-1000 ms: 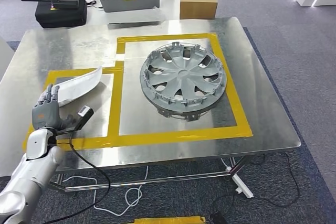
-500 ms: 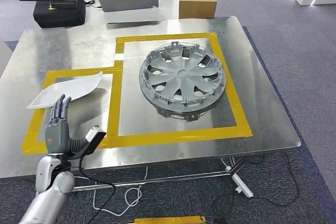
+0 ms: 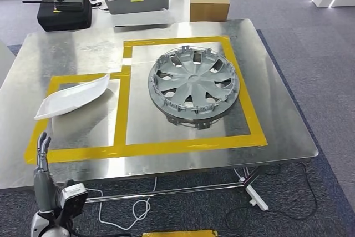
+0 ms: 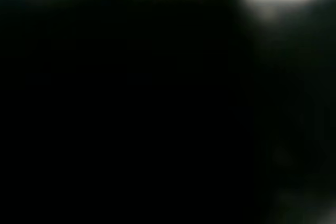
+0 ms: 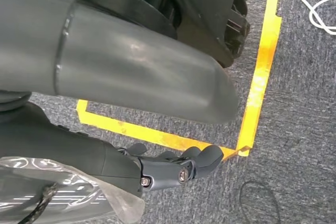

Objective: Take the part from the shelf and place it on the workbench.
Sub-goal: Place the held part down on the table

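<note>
Both robot hands empty, fingers straight: left robot hand (image 3: pixel 41 166), right robot hand (image 5: pixel 174 169).

The white part (image 3: pixel 73 97) and the grey wheel cover (image 3: pixel 193 84) lie on a silver workbench (image 3: pixel 276 115). Yellow tape (image 3: pixel 121 112) outlines its squares; the carpet (image 3: pixel 318 54) is grey

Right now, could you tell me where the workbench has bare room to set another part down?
Free: the steel strip right of the yellow tape, and the far-left corner. The small frame is half open in front of the white part. The wheel cover crowds the large frame.
</note>
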Robot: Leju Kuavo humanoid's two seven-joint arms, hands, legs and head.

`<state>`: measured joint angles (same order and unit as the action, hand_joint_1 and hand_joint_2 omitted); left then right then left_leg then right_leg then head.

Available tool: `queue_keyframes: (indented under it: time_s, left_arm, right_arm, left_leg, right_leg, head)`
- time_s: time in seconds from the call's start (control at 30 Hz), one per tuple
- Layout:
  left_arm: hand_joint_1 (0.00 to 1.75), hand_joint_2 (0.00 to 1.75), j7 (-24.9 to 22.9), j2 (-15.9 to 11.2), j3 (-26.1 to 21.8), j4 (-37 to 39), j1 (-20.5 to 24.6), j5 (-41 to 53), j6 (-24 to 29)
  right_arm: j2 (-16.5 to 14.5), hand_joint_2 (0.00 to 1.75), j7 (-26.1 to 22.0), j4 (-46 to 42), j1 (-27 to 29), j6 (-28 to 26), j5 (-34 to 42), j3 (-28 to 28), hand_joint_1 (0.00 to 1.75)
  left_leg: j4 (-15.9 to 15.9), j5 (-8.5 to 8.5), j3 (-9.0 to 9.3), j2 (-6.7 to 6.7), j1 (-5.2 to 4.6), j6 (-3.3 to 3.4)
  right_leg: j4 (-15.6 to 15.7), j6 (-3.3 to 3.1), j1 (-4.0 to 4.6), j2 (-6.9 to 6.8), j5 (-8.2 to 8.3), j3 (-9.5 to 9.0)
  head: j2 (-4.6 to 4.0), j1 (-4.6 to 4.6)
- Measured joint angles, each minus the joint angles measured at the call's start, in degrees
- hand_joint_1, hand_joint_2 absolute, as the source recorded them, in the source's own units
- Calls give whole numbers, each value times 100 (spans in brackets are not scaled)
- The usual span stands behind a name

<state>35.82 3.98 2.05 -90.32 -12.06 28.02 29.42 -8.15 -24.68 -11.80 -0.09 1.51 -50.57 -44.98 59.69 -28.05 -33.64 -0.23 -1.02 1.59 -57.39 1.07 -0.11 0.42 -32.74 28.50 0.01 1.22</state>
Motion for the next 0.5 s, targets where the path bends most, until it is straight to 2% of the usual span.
queue_keyframes:
  time_s: [0.13,0.2,0.23,0.3,0.33,0.37,0.4,0.43,0.5]
  left_arm:
    - [0,0,168,205,-289,-10,-129,-555,-363]
    - [0,0,188,318,-453,-4,-158,-717,-478]
    - [0,0,192,374,-525,6,-168,-758,-516]
    - [0,0,197,475,-661,51,-183,-820,-611]
    - [0,0,200,526,-738,87,-191,-843,-673]
    - [0,0,202,575,-821,126,-197,-868,-738]
    - [0,0,203,620,-907,165,-200,-896,-800]
    - [0,0,203,662,-988,199,-202,-921,-849]
    - [0,0,203,730,-1152,257,-198,-962,-915]
  right_arm:
    - [0,0,12,-1,24,1,-4,-62,0]
    - [0,0,20,-2,25,-1,-5,-88,0]
    - [0,0,25,-2,26,-2,-5,-103,0]
    - [0,0,39,-2,34,-2,-6,-141,0]
    - [0,0,50,-2,42,-2,-8,-160,0]
    - [0,0,61,-2,53,-2,-13,-178,0]
    - [0,0,71,-2,61,-2,-18,-194,0]
    - [0,0,79,-2,66,-3,-25,-205,0]
    - [-3,0,88,-1,63,-3,-40,-216,0]
  left_leg:
    - [-53,12,32,5,0,62]
    - [-148,50,92,16,49,101]
    - [-179,60,116,21,68,114]
    - [-188,52,126,23,76,124]
    - [-186,44,129,23,79,121]
    - [-185,36,137,21,84,111]
    - [-182,25,150,19,94,94]
    - [-174,10,167,16,106,69]
    - [-141,-24,184,8,108,-3]
  right_leg:
    - [25,50,-16,2,-14,-41]
    - [-187,85,-2,0,-162,37]
    - [-467,102,-5,-2,-310,182]
    - [-1227,141,-31,-8,-600,621]
    - [-1482,157,-45,-9,-634,796]
    - [-1541,170,-59,-10,-558,880]
    - [-1369,183,-70,-12,-374,846]
    - [-1006,196,-84,-15,-120,708]
    - [-328,198,-93,-3,207,408]
  head:
    - [1,-3]
    - [1,18]
    - [1,29]
    - [1,40]
    - [0,39]
    - [-1,39]
    - [-1,39]
    - [-1,40]
    - [0,42]
